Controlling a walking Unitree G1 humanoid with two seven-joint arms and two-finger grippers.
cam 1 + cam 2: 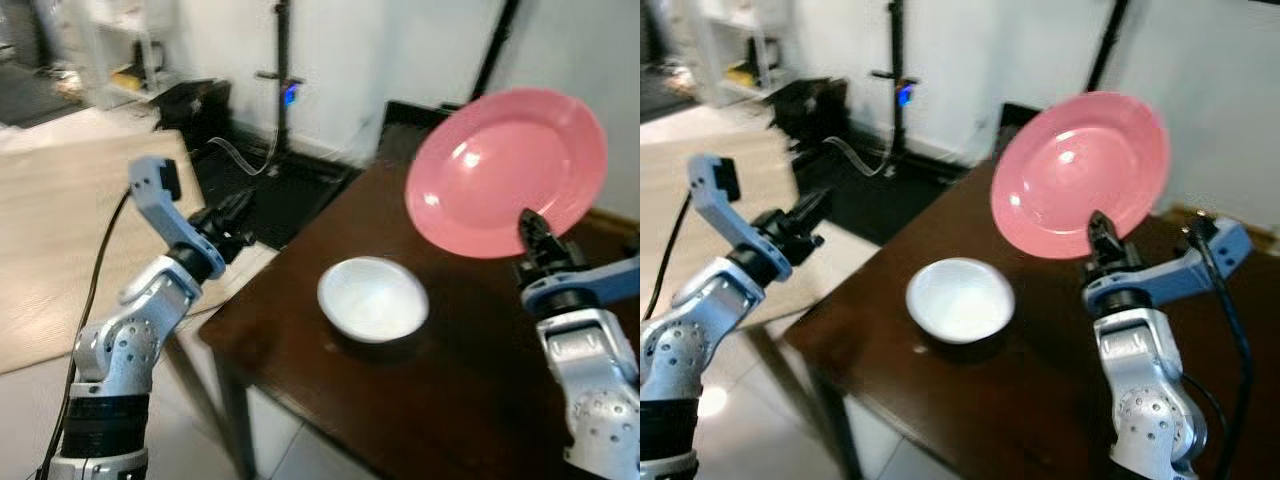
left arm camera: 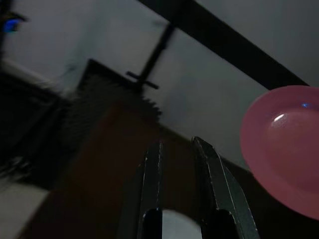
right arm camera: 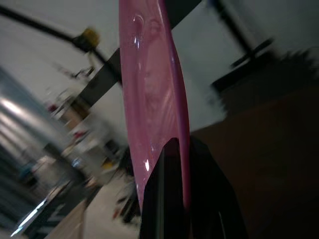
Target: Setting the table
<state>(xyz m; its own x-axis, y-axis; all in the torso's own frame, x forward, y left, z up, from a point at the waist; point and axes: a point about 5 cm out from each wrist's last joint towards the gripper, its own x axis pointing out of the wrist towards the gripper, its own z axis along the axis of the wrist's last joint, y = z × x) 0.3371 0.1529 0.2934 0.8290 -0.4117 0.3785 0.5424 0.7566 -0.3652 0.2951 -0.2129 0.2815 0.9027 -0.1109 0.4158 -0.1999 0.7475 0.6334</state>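
My right gripper (image 1: 533, 235) is shut on the lower rim of a pink plate (image 1: 506, 170), holding it tilted almost upright above the dark wooden table (image 1: 470, 380). The plate's edge runs between the black fingers (image 3: 172, 189) in the right wrist view. A white bowl (image 1: 373, 297) sits on the table near its left edge, left of and below the plate. My left gripper (image 1: 240, 208) is raised off the table's left side, its fingers (image 2: 152, 179) close together with nothing between them, pointing toward the table and the pink plate (image 2: 286, 147).
A black stand (image 1: 281, 70) with a blue light rises behind the table by the white wall. A dark foam mat with jigsaw edges stands at the table's far side. A light wood tabletop and a black mat (image 1: 290, 190) lie to the left.
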